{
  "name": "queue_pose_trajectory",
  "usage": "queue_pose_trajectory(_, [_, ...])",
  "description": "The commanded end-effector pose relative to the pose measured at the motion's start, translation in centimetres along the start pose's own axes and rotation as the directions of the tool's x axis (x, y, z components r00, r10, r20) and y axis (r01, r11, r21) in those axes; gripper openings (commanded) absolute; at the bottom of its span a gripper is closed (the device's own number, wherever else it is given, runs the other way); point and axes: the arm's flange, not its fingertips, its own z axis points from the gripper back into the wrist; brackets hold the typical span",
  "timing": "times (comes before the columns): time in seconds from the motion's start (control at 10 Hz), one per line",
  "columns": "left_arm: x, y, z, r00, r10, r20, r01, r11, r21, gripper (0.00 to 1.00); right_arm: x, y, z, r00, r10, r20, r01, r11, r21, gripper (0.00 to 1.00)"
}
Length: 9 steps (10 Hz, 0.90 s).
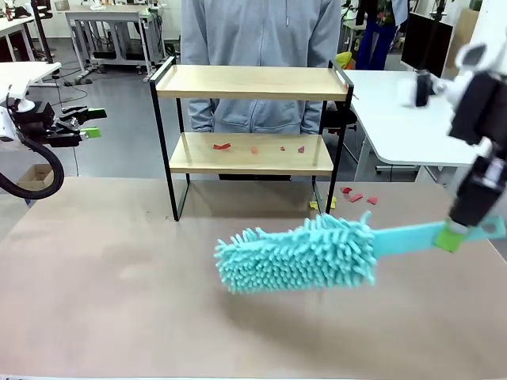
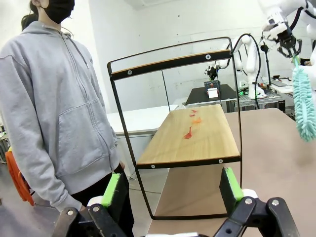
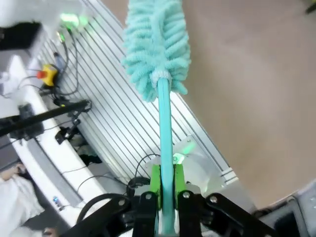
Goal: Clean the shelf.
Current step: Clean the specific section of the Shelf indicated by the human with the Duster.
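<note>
The shelf [image 1: 252, 82] stands at the table's far middle, two light wooden boards in a thin black frame; small red scraps [image 1: 223, 146] lie on its lower board. The left wrist view has the shelf [image 2: 197, 136] side-on with red scraps [image 2: 188, 134] on the lower board. My right gripper [image 1: 453, 236] is shut on the handle of a teal fluffy duster [image 1: 297, 253], held low over the table in front of the shelf. The right wrist view looks along the duster [image 3: 157, 44] from my right gripper [image 3: 166, 185]. My left gripper [image 1: 93, 123] hangs open at the far left, and its green-padded fingers [image 2: 112, 190] hold nothing.
A person in a grey hoodie [image 1: 257, 47] stands just behind the shelf. More red and yellow scraps [image 1: 355, 195] lie on the table right of the shelf's legs. A white table [image 1: 404, 127] stands at the back right. The brown tabletop [image 1: 119, 301] spreads in front.
</note>
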Motion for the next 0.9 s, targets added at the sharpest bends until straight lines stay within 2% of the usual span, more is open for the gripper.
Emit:
queue_pose_trajectory(0.0, [0.2, -0.2, 0.0, 1.0, 0.0, -0.007, 0.0, 1.0, -0.008, 1.0, -4.5, -2.5, -2.6, 0.999, 0.014, 0.037, -0.015, 0.999, 0.042, 0.13])
queue_pose_trajectory(0.2, [0.2, -0.2, 0.0, 1.0, 0.0, -0.007, 0.0, 1.0, -0.008, 1.0, -8.5, -3.9, -4.8, 0.996, 0.023, 0.085, -0.03, 0.997, 0.073, 0.13])
queue_pose_trajectory(0.4, [0.2, -0.2, 0.0, 1.0, 0.0, -0.007, 0.0, 1.0, -0.008, 1.0, -10.2, -4.3, -5.0, 0.993, 0.045, 0.109, -0.05, 0.998, 0.048, 0.13])
queue_pose_trajectory(0.5, [0.2, -0.2, 0.0, 1.0, 0.0, -0.007, 0.0, 1.0, -0.008, 1.0, -9.7, -4.4, -3.5, 0.988, 0.052, 0.149, -0.067, 0.993, 0.096, 0.13])
queue_pose_trajectory(0.6, [0.2, -0.2, 0.0, 1.0, 0.0, -0.007, 0.0, 1.0, -0.008, 1.0, -8.4, -4.2, -3.5, 0.996, 0.001, 0.089, -0.008, 0.997, 0.075, 0.13])
queue_pose_trajectory(0.8, [0.2, -0.2, 0.0, 1.0, 0.0, -0.007, 0.0, 1.0, -0.008, 1.0, -8.4, -4.2, -3.5, 0.996, 0.001, 0.089, -0.008, 0.997, 0.075, 0.13])
